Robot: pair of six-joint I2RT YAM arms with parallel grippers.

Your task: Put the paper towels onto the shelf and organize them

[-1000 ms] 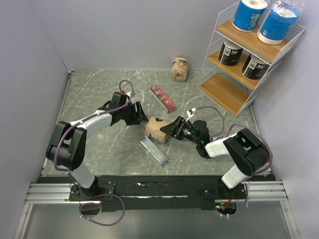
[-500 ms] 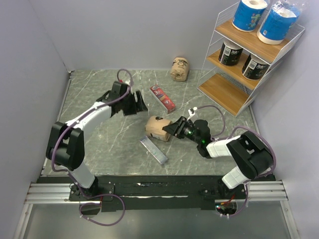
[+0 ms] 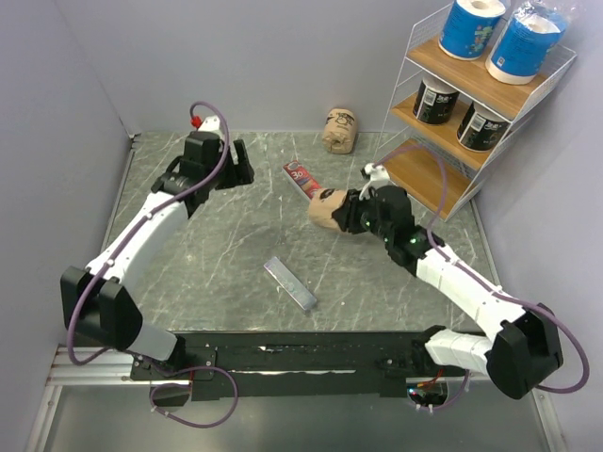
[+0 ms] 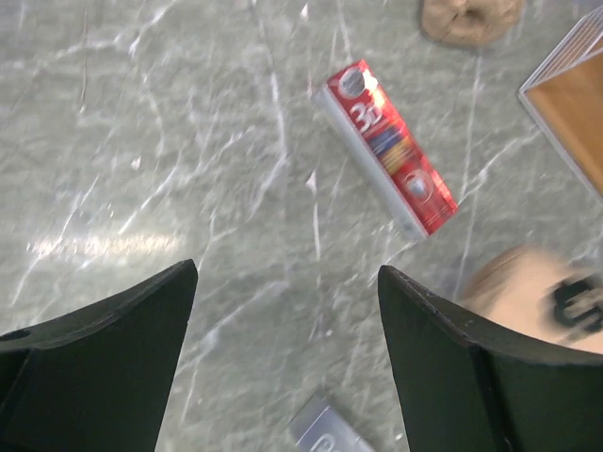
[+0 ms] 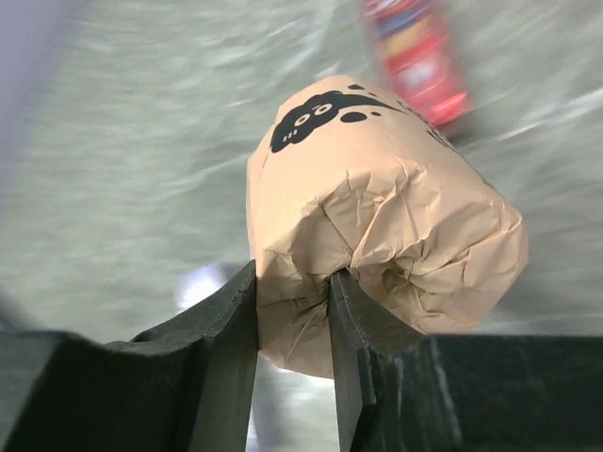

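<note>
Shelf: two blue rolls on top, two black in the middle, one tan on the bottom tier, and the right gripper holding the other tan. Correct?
No: the top external view shows the shelf's bottom tier bare; that tan roll lies on the table left of it. The blue rolls on top, black rolls in the middle and right gripper holding the other tan roll are right.

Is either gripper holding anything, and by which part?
The right gripper pinches the tan roll by the crumpled wrap at its end. The left gripper is open and empty.
</note>
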